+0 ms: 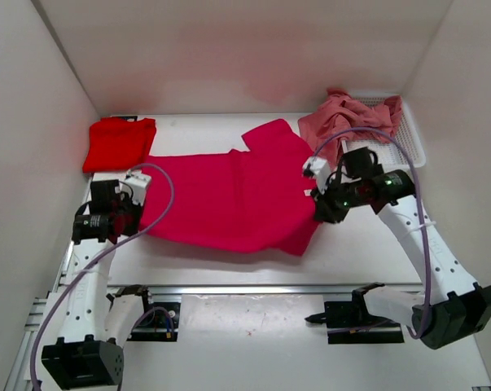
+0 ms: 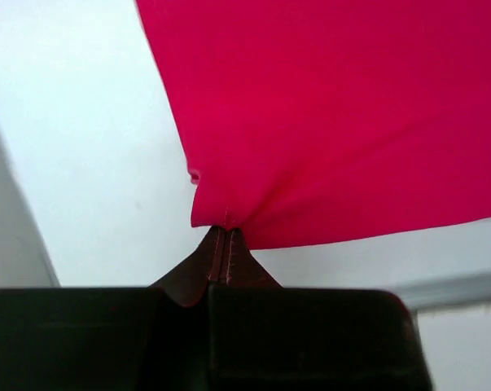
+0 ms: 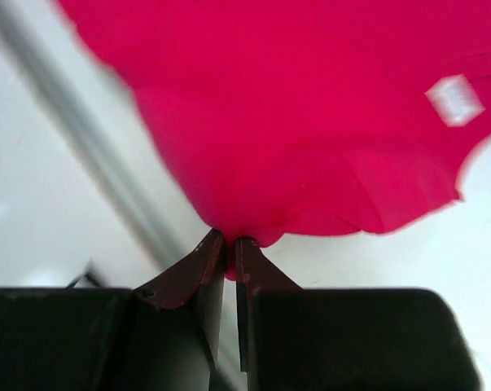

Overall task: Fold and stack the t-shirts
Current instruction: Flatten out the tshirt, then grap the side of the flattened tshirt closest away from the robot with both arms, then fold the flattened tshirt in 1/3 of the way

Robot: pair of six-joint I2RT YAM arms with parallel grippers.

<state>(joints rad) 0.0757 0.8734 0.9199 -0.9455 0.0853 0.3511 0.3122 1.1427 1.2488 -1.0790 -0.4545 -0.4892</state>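
The crimson-magenta t-shirt point(image 1: 237, 195) is spread across the middle of the table, held at both ends. My left gripper point(image 1: 138, 210) is shut on its left edge, and in the left wrist view the cloth point(image 2: 343, 122) fans out from my left gripper point(image 2: 223, 232). My right gripper point(image 1: 320, 213) is shut on the shirt's right side; the right wrist view shows the fabric point(image 3: 294, 114) bunched at my right gripper point(image 3: 231, 240). A folded bright red t-shirt point(image 1: 119, 142) lies at the back left. A crumpled salmon pink t-shirt point(image 1: 347, 118) sits at the back right.
A white mesh basket point(image 1: 412, 138) stands at the back right, under the pink shirt. White walls close in the table on the left, back and right. A metal rail point(image 1: 253, 289) runs along the near edge in front of the arm bases.
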